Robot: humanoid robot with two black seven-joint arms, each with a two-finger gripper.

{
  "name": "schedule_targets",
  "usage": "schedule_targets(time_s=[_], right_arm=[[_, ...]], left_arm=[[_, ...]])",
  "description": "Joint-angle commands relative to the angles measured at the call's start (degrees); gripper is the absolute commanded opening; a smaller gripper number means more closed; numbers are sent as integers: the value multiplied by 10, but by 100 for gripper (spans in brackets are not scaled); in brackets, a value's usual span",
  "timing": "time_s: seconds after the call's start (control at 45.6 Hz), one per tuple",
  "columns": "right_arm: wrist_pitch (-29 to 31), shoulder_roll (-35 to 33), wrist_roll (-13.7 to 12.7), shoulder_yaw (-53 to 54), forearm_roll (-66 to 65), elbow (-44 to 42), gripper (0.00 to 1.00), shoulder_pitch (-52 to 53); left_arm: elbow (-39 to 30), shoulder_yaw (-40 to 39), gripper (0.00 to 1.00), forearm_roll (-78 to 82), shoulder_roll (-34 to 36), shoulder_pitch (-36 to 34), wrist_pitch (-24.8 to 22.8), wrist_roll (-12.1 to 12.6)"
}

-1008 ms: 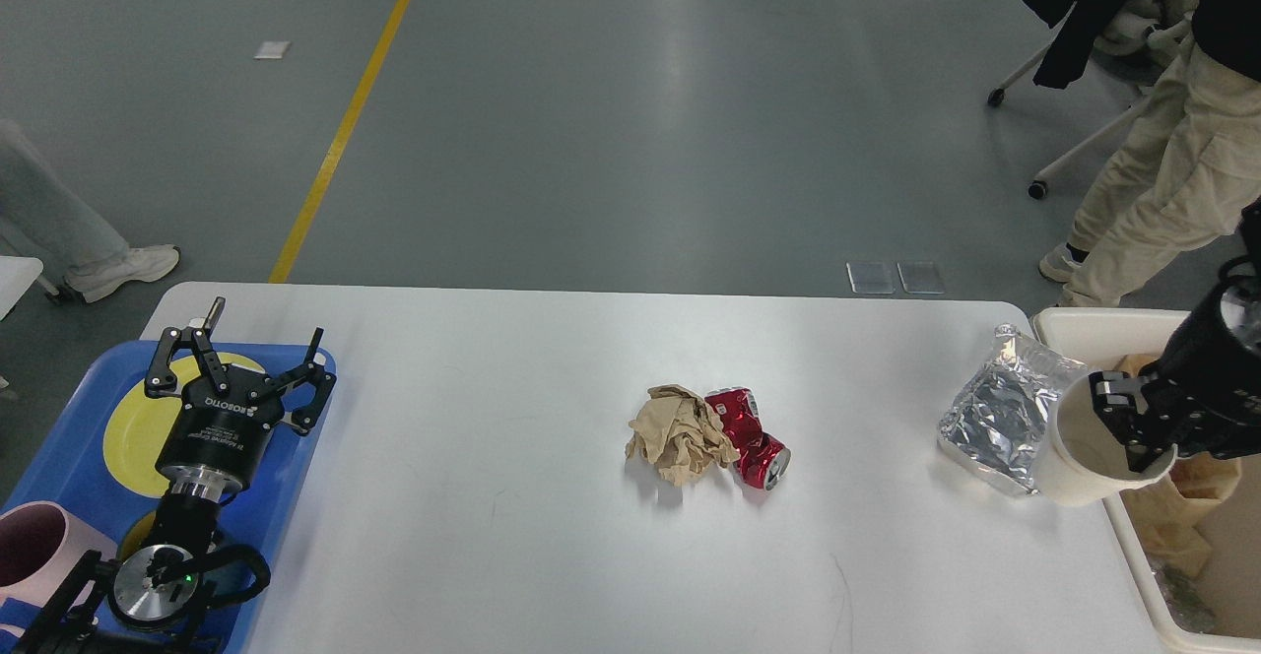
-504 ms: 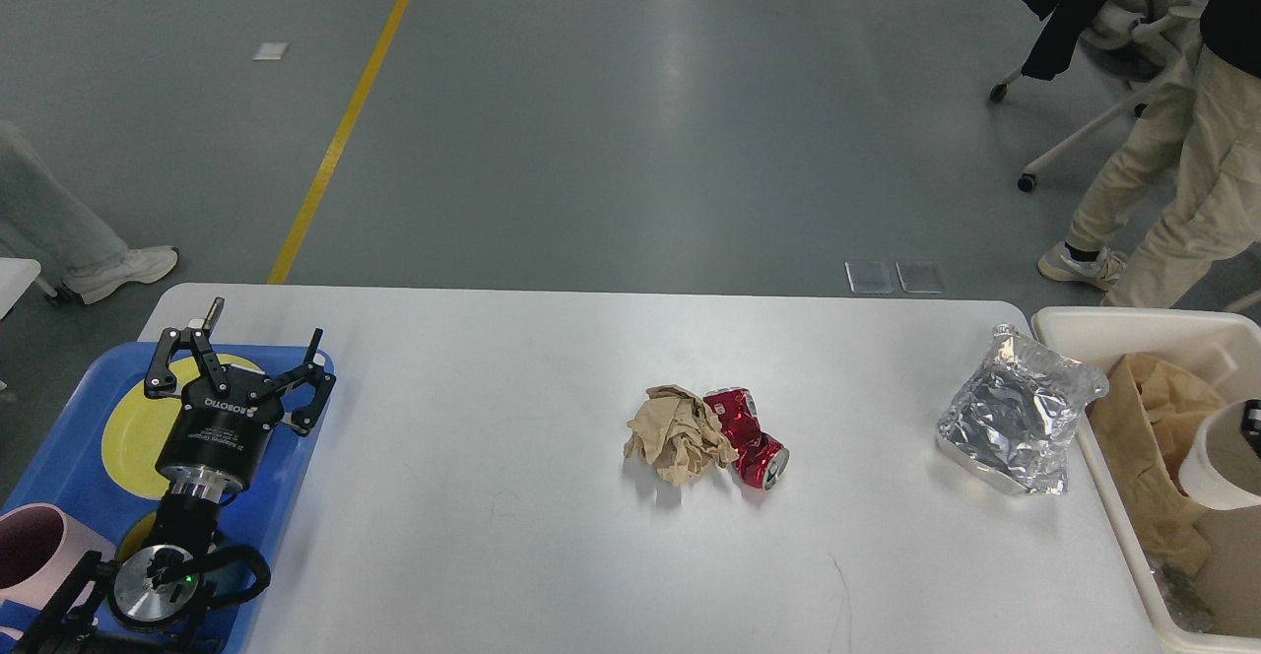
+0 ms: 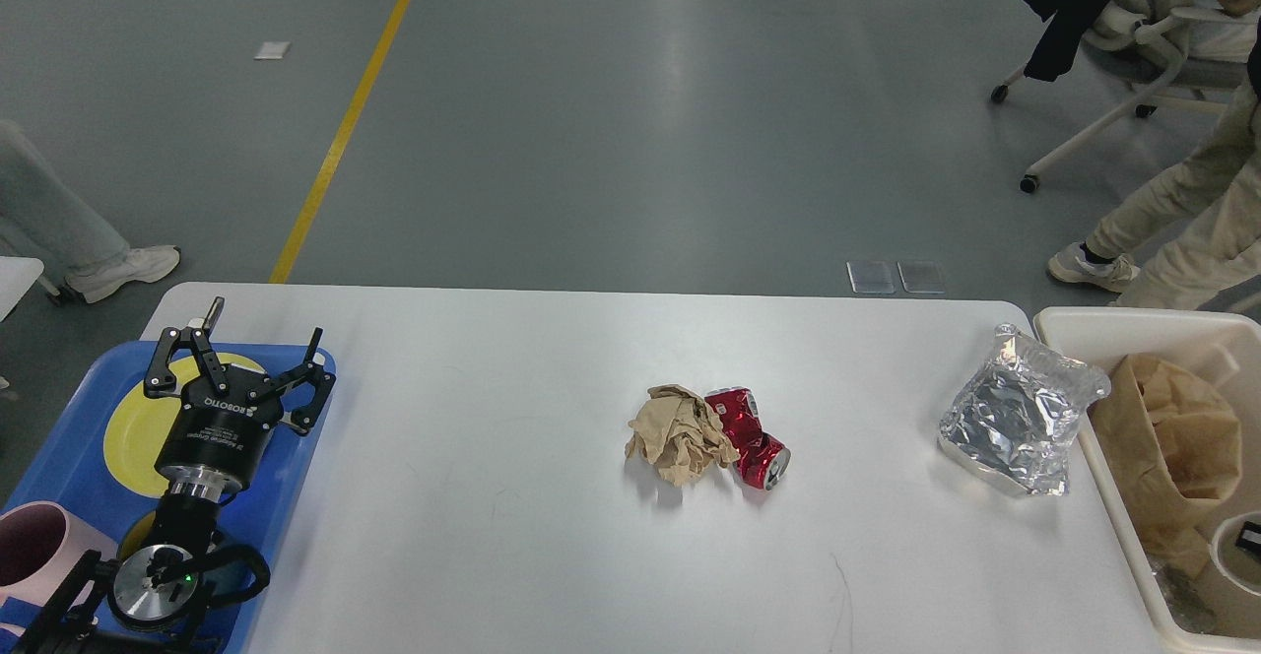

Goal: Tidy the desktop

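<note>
The white desktop (image 3: 493,526) holds a crumpled brown paper wad (image 3: 678,434) touching a crushed red can (image 3: 754,440) near the middle, and a silver foil bag (image 3: 1020,423) by the right edge. My left gripper (image 3: 246,363) hovers open and empty over the blue tray (image 3: 286,496) at the left. Of my right gripper, only a small dark piece (image 3: 1251,536) shows at the right edge, at a white paper cup (image 3: 1229,557) low inside the cream bin (image 3: 1084,324). Its fingers cannot be told apart.
The tray carries a yellow plate (image 3: 133,432) and a pink mug (image 3: 30,548). A brown paper bag (image 3: 1172,437) lies in the bin. A person's legs (image 3: 1182,221) and an office chair (image 3: 1133,24) are beyond the table's right corner; a foot (image 3: 123,270) is at the left.
My right arm carried the paper cup from the table's right edge over and down into the bin, nearly out of view. The person at the right shifted a little. The left arm stayed still.
</note>
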Motion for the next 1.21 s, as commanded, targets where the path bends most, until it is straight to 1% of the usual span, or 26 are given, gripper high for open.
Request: schedule_targets(time_s=[0.0, 0.044, 0.132, 0.416, 0.438, 0.504, 0.548, 0.592, 0.614, 1.184], right_arm=[[-63, 47, -5, 24, 0, -51, 0, -63], [-85, 50, -10, 27, 0, -51, 0, -68], [-102, 55, -15, 28, 1, -51, 0, -69], [-112, 55, -16, 29, 0, -51, 0, -69], [-116, 55, -16, 29, 0, -52, 7, -69], [-134, 55, -15, 29, 0, -51, 54, -69], [-150, 56, -15, 29, 0, -50, 79, -69], [-165, 58, -14, 29, 1, -49, 97, -70], [-170, 60, -14, 30, 0, -49, 100, -70], [-168, 53, -14, 30, -2, -37, 100, -61]], left_arm=[[0, 0, 97, 0, 0, 0, 0, 0], [0, 0, 97, 0, 0, 0, 0, 0], [0, 0, 96, -1, 0, 0, 0, 0], [0, 0, 96, 0, 0, 0, 0, 0], [0, 0, 97, 0, 0, 0, 0, 0], [0, 0, 97, -1, 0, 0, 0, 0], [0, 0, 97, -1, 0, 0, 0, 0], [0, 0, 97, -1, 0, 0, 0, 0], [0, 0, 97, -1, 0, 0, 0, 0], [0, 0, 97, 0, 0, 0, 0, 0]])
